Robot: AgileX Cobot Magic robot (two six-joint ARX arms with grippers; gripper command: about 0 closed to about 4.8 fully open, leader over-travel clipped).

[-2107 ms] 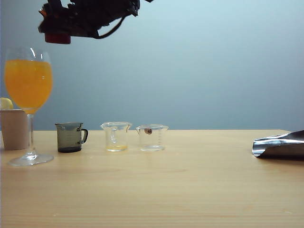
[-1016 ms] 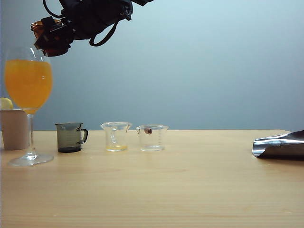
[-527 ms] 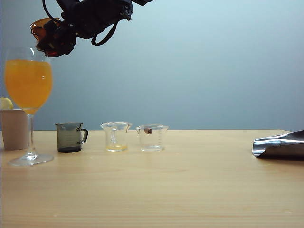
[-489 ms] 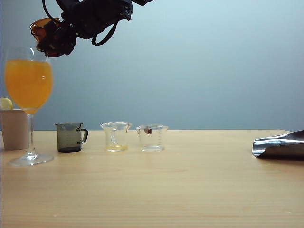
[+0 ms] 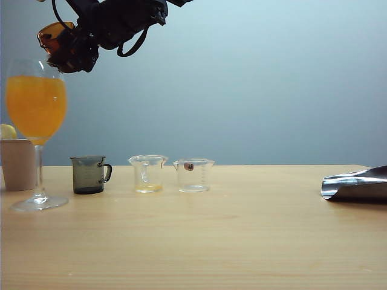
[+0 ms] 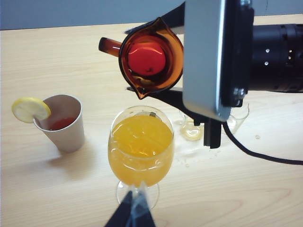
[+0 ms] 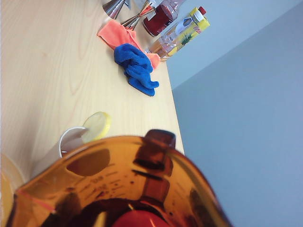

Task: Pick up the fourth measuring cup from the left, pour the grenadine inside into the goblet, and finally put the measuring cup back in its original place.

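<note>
Amber fourth measuring cup (image 6: pixel 151 56) clamped in right gripper (image 5: pixel 75 45), tilted above goblet (image 6: pixel 140 149) | grenadine (image 6: pixel 147 59) unpoured | judged: lip over bowl, tip slowly | left gripper (image 6: pixel 131 213): closed, empty.

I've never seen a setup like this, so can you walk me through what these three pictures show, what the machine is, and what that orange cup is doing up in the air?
It is a robot with two arms, each ending in a two-finger gripper. One picture looks across the table; the other two come from cameras on the wrists. The right gripper holds the amber measuring cup, tilted, with red grenadine inside, above the goblet of orange juice. On the table stand a grey cup, two clear cups and a beige cup with a lemon slice. The left gripper is held high above the table, holding nothing.
</note>
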